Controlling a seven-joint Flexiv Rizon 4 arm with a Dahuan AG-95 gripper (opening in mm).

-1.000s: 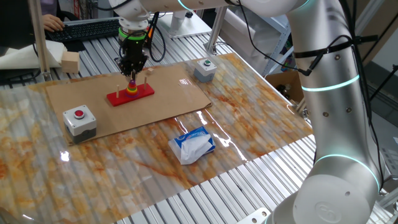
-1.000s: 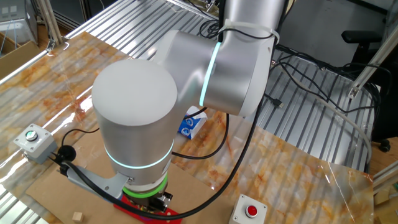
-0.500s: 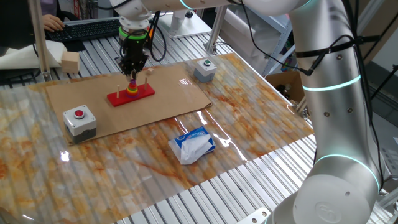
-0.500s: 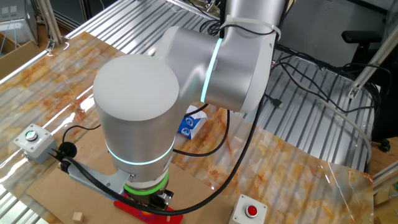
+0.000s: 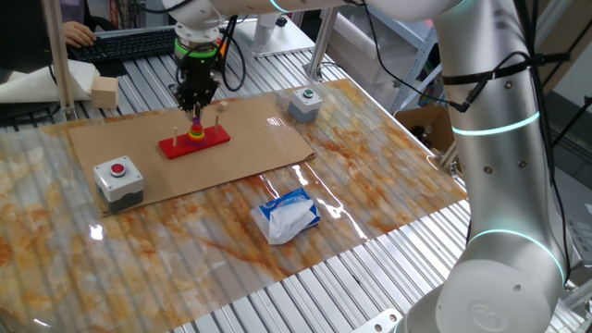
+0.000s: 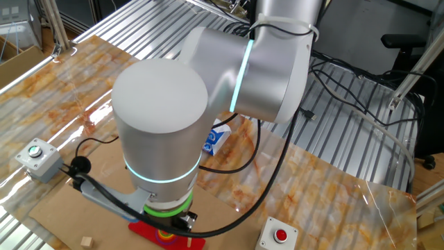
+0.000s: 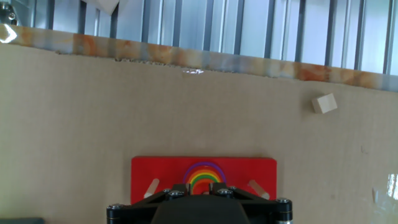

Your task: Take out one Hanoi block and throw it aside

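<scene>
Arm (image 5: 490,120) reaching down, fingers (image 5: 195,104) pointing straight down, spread unclear.

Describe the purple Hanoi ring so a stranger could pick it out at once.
Find the brown cardboard sheet on the marbled table, then the flat red base with wooden pegs on it. A stack of coloured rings sits on the middle peg, right under the tool. The purple ring is the top one, the smallest, above the yellow, green and red ones.

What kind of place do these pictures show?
Most likely a robotics laboratory. A large white robot arm works at a ribbed metal table, two grey boxes with red and green push buttons lie on it, and a black computer keyboard sits behind.
</scene>
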